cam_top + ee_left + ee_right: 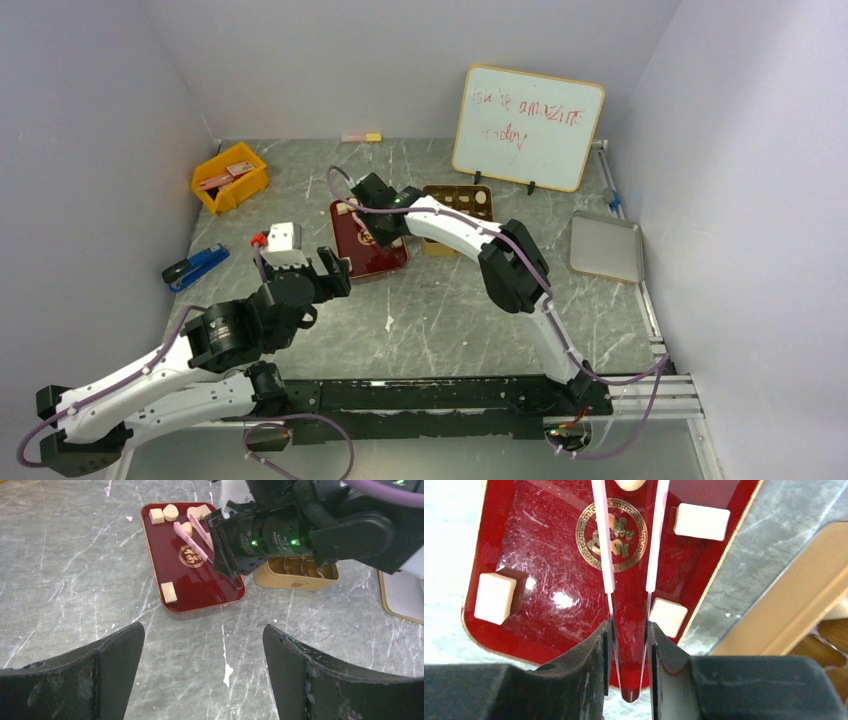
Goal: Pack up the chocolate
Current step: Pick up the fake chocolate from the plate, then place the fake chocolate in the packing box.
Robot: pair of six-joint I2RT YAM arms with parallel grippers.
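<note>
Eight chocolate pieces (169,592) lie in the red tray (200,582), including four at its far end and one by the near-left rim. Bare counter (65,580) spreads left; a gold tin (295,577) sits just right. Right tool (629,630), low over the tray, clamps pink tweezers (192,537) flanking a far piece. Left tool (202,630) hangs spread wide.
</note>
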